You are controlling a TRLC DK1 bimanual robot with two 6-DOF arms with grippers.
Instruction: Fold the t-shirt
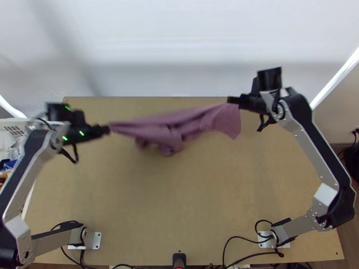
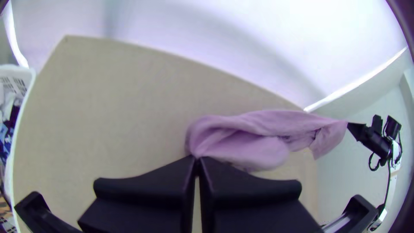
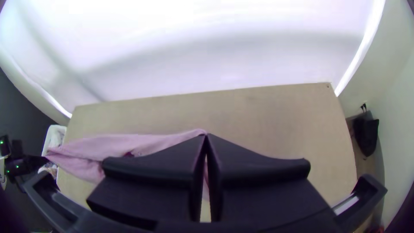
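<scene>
A mauve t-shirt (image 1: 179, 129) hangs stretched between the grippers above the table's far half, bunched, its middle sagging. My left gripper (image 1: 107, 129) is shut on its left end; in the left wrist view the left gripper (image 2: 197, 158) pinches a corner of the pink cloth (image 2: 254, 138). My right gripper (image 1: 229, 100) holds the other end, with a loose flap hanging beside it. In the right wrist view the right gripper (image 3: 206, 135) has its tips together on the cloth's edge, and the shirt (image 3: 103, 149) runs off toward the left arm. Which parts are held, I cannot tell.
The light wooden table (image 1: 188, 201) lies below, with a white wall (image 1: 179, 45) behind its far edge. A white basket (image 2: 19, 82) of cloths stands at the table's left side. Black cables (image 1: 242, 237) lie near the arms' bases.
</scene>
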